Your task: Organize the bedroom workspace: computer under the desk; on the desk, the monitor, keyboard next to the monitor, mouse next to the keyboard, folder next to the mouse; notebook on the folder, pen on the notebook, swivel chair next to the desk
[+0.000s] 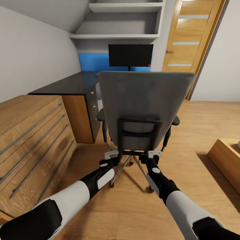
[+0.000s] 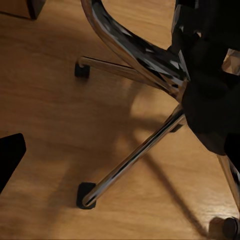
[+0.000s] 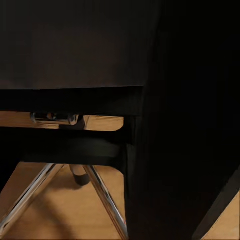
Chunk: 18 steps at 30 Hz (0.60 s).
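At far left stands a wooden chest (image 1: 30,133) with long bar handles; a chair swung wide could strike it. Beyond it the black desk (image 1: 70,85) reaches back toward the wall, its drawers (image 1: 92,108) facing the chair, and the monitor (image 1: 130,55) already stands on the tabletop at the far end.

The left gripper (image 1: 111,155) reaches in under the chair back, close to the black frame. Whether its jaws are closed on anything I cannot tell; the left wrist view shows chrome legs (image 2: 135,155) and castors over the wood floor (image 2: 45,110), with the black fingertips apart at its left and right edges.

The chair (image 1: 143,103) stands with its tall grey back toward the robot, just right of the drawers, hiding its own seat. If the folder lies there, a hard shove could slide it off unseen.

The right gripper (image 1: 154,154) sits at the other side of the frame, and its jaws are likewise unreadable; the right wrist view is mostly dark underside.

Likely trouble: uneven pushing would spin the chair on its castors, driving an armrest (image 1: 101,116) into the drawers, or a leg could catch a forearm reaching beneath. At right, the door (image 1: 193,40) and a low wooden box (image 1: 225,156) limit the room to swing.
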Tool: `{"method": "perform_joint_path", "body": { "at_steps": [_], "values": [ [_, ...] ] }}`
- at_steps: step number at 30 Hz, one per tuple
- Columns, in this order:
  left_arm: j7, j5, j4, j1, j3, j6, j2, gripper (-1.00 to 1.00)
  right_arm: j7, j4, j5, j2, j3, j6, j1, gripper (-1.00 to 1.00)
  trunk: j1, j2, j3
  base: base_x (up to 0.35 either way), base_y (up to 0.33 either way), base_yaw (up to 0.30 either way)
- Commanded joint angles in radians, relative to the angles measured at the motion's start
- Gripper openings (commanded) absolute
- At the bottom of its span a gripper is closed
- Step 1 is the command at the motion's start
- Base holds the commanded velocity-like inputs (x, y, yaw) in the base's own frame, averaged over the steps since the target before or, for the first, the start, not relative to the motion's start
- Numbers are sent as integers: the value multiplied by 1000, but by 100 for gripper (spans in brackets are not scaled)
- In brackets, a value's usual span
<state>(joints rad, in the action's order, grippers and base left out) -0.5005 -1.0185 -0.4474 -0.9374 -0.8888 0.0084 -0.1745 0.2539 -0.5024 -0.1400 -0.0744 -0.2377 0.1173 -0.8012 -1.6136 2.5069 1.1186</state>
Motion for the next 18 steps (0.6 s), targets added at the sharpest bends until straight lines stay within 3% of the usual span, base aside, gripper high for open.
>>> {"method": "perform_joint_path", "body": {
  "at_steps": [1,7,18],
  "values": [
    [-6,-1,-2,-1,-6,1,0,100,7,1,-10,1,-9,4,-1,100,0,0,1,274,0,49],
    [-6,-2,-5,-1,-6,1,0,100,7,1,-10,1,-9,4,-1,100,0,0,1,187,0,91],
    [-4,-2,-4,-1,-6,2,0,100,6,1,-10,2,-9,5,-1,100,0,0,1,-78,-63,4]
  ]
}}
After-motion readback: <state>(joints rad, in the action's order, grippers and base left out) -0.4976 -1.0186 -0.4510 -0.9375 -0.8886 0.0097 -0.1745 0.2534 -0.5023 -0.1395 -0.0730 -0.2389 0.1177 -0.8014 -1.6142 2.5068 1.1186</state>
